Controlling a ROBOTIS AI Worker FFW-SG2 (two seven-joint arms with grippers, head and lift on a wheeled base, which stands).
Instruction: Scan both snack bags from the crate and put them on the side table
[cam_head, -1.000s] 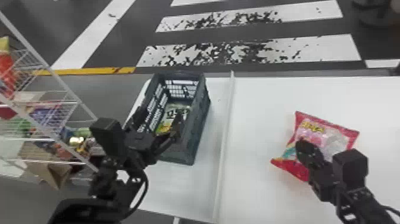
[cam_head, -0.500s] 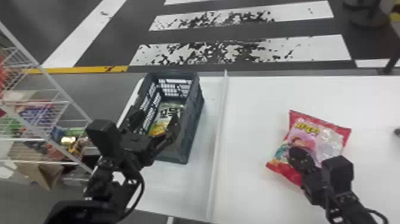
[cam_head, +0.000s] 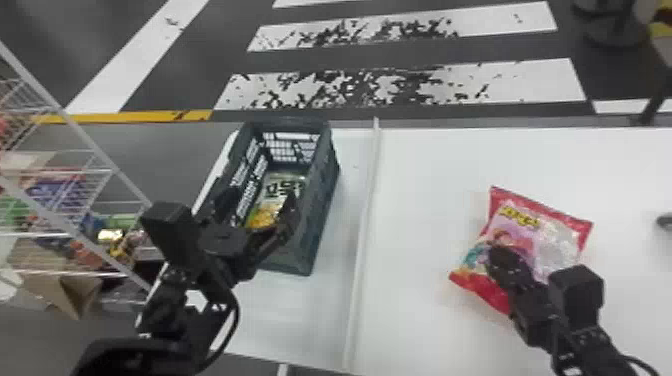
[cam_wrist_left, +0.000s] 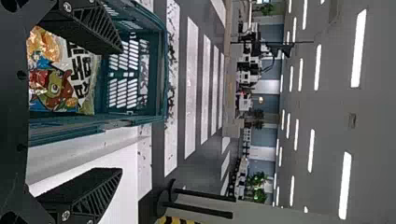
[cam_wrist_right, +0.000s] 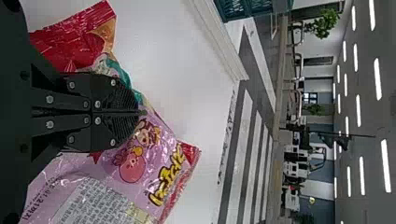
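left gripper (cam_head: 257, 199): at the crate (cam_head: 320, 220), fingers wide apart
right gripper (cam_head: 500, 252): over the red-and-pink snack bag (cam_head: 552, 245), fingers together (any film pinched? can't tell)
red-and-pink snack bag: on the white table (cam_head: 430, 200), right of the raised strip (cam_head: 365, 210)
second snack bag (cam_head: 282, 186): inside the crate
crate: left of the raised strip

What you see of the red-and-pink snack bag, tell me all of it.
The red-and-pink snack bag is glossy, crinkled film with red ends, a pink middle, cartoon figures, yellow lettering and a pale block of small print. It lies slightly puffed on the white table, right of the raised strip. The right claw, shut, covers part of it; whether it pinches the film cannot be told.
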